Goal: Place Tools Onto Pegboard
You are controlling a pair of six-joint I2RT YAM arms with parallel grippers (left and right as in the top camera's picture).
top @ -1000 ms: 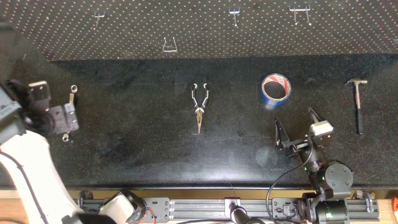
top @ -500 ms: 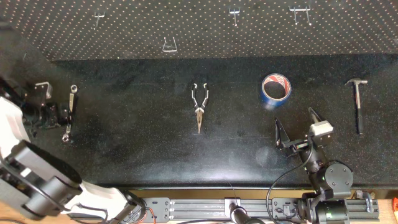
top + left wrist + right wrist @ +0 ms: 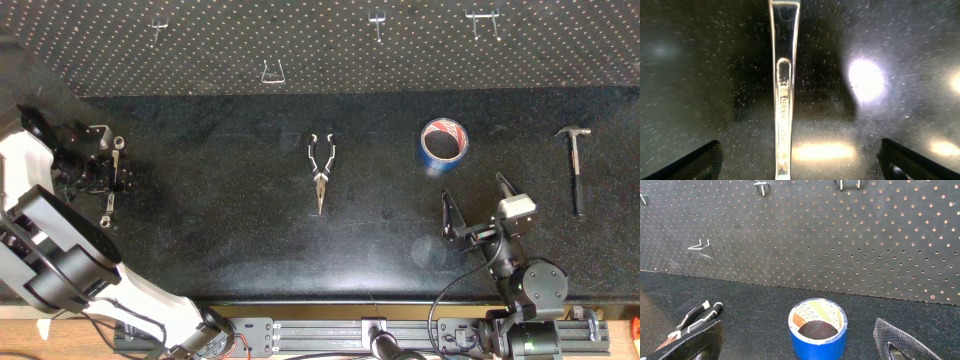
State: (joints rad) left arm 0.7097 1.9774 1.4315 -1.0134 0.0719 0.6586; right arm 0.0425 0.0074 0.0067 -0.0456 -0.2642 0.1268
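Hovering right over the wrench (image 3: 782, 100) at the far left of the bench (image 3: 230, 230), the left tool (image 3: 797, 160) spreads wide, fingers either side of the shaft, gripping nothing. Over there the right tool (image 3: 476, 203) gapes open too, facing the blue tape roll (image 3: 817, 327). Mid-bench lie the pliers (image 3: 320, 168), with the hammer (image 3: 575, 170) far right.

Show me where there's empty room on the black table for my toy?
Biggest bare patch: between the wrench and the pliers. Another lies beside the pliers, toward the arms' bases. It is tighter around the tape, right gripper and hammer.
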